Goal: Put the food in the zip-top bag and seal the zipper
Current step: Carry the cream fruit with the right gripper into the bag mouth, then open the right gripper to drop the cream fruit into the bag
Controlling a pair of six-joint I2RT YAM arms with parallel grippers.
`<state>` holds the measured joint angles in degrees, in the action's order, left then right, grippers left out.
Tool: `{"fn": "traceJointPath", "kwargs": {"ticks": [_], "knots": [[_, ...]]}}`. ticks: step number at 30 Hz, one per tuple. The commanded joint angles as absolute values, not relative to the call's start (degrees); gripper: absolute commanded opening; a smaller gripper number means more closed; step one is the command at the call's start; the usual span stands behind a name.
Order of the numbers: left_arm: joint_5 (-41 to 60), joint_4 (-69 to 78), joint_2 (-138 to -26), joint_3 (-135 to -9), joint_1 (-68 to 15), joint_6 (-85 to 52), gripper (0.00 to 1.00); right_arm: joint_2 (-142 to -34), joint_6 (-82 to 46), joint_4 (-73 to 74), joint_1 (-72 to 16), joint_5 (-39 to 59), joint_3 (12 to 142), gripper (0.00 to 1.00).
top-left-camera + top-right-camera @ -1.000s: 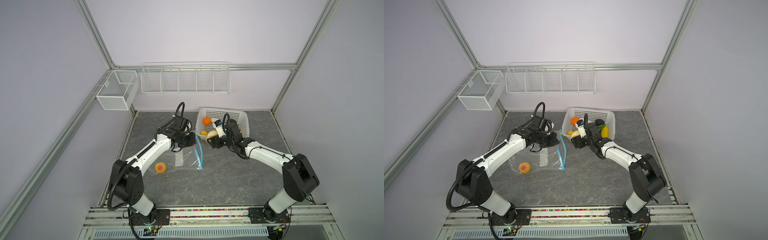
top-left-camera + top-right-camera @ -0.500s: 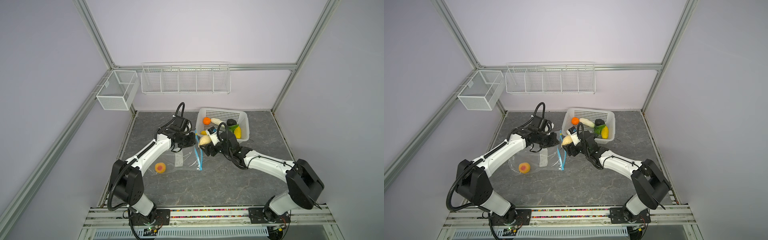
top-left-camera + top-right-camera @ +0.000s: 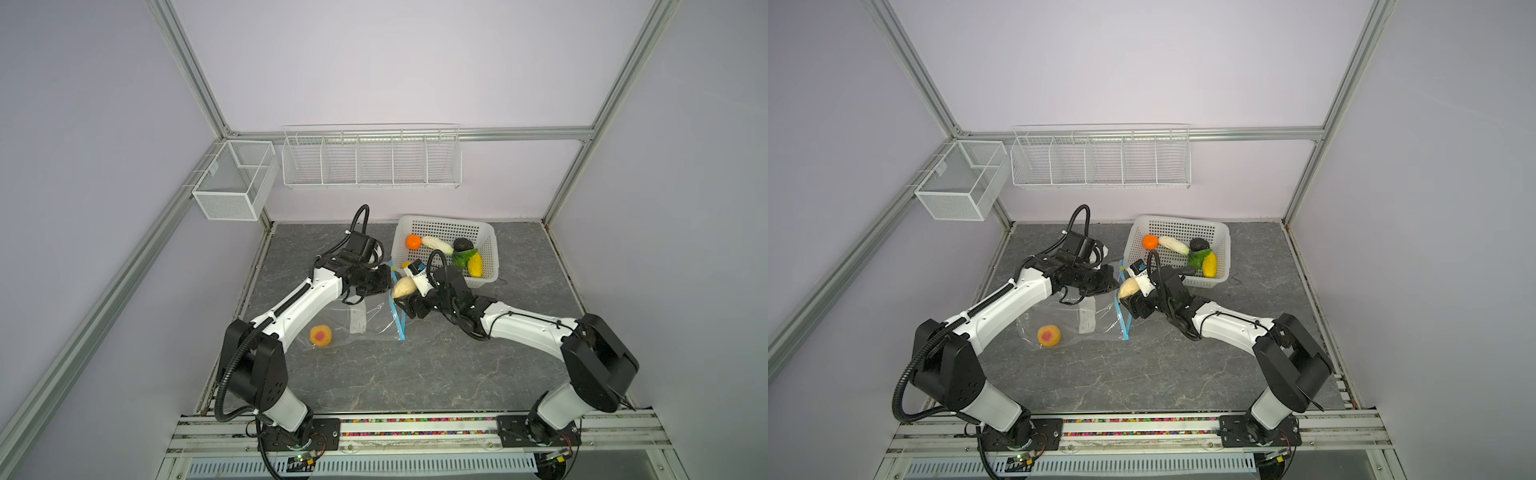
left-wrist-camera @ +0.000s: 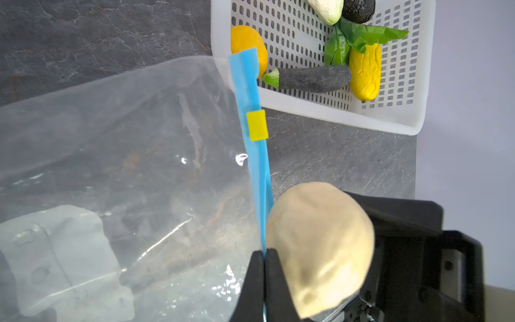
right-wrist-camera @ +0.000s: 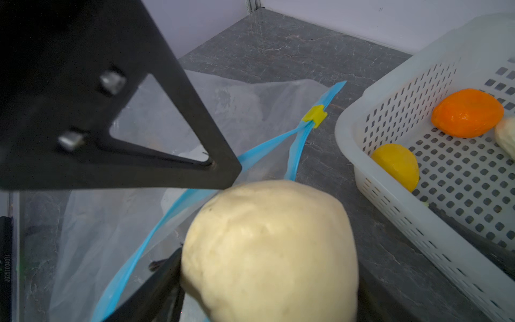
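Left gripper [image 4: 264, 267]: jaws clamped on the narrow light-blue zipper strip [image 4: 248, 92], lifting the upper lip of the large clear crinkly zip-top bag [image 3: 365, 320]. The bag lies on the dark grey marbled tabletop [image 3: 415, 374], left of centre, with its mouth facing the right edge. The small yellow slider [image 4: 257, 125] sits near the strip's far end, and the two lips part from it toward the near end.

Right gripper [image 3: 408, 294]: jaws set wide around a rounded cream-white toy food piece [image 5: 267, 251], held at the bag mouth just beside the strip. Cannot tell whether it has crossed the lips.

One orange-yellow round piece [image 3: 321, 335] is already inside, deep toward the left edge. The white perforated plastic basket [image 3: 442, 227], near the far edge right of centre, holds an orange ball [image 3: 413, 241], a yellow corn-like piece [image 3: 475, 264] and others.

Risks, as judged:
- The piece looks wide for the gap. It may catch the lower lip and shove the bag along instead of entering.
- That push could pull the strip out of the left pinch and collapse the mouth.
- If let go too early, the piece rolls onto the tabletop outside the bag.
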<state>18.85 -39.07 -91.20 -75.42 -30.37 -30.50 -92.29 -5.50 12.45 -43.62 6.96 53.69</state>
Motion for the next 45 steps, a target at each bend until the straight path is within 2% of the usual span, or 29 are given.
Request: {"fn": "traceJointPath", "kwargs": {"ticks": [1, 20, 38, 45], "knots": [[20.1, -37.5, -89.1, -74.9, -30.2, -31.5, 0.0, -93.3, -4.0, 13.1, -44.0, 7.8, 54.6, 0.65], [22.2, -35.1, -89.1, -73.7, -30.1, -32.4, 0.0, -97.0, -4.5, 9.5, -44.2, 9.7, 57.5, 0.73], [22.2, -34.9, -89.5, -73.5, -30.1, -32.1, 0.0, -99.1, -5.1, 7.2, -44.4, 11.6, 59.8, 0.92], [22.2, -34.8, -89.4, -73.3, -30.1, -32.1, 0.0, -99.0, -5.3, 7.1, -44.3, 11.7, 60.1, 0.95]]}}
